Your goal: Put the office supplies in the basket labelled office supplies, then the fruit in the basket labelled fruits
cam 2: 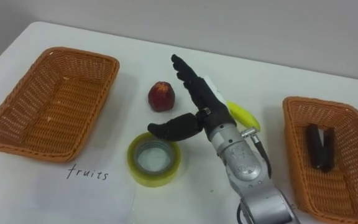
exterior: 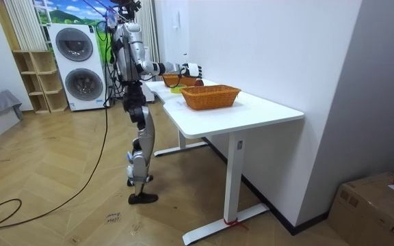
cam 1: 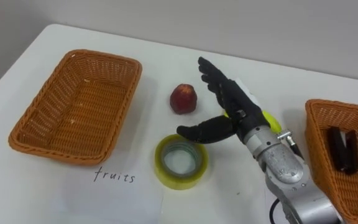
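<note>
The robot is standing at the long side of the white table [cam 1: 55, 37] and is reaching its right hand [cam 1: 236, 111] out over the middle of it. The hand is hanging released, holding nothing. Its fingers [cam 1: 215, 78] are stretching straight toward the far left and its thumb [cam 1: 202, 130] is spreading out to the left.

The red fruit [cam 1: 183, 99] is sitting on the table just left of the fingers and a little farther off than the thumb tip, apart from both. It is facing the open span between them. It is roundish, with no long axis to line up on, so a short sweep to the left is likely to bring it into the palm.

A yellow banana [cam 1: 271, 119] is lying partly hidden under the hand's right side. The tape roll [cam 1: 161, 167] is lying flat on the near side, just below the thumb.

The left basket [cam 1: 76, 106], with a handwritten fruit label [cam 1: 114, 177] in front of it, is standing empty, well to the left of the fruit. The right basket [cam 1: 321, 155] is holding a dark office item [cam 1: 342, 149]. The fruit and the tape are both waiting to be sorted.
</note>
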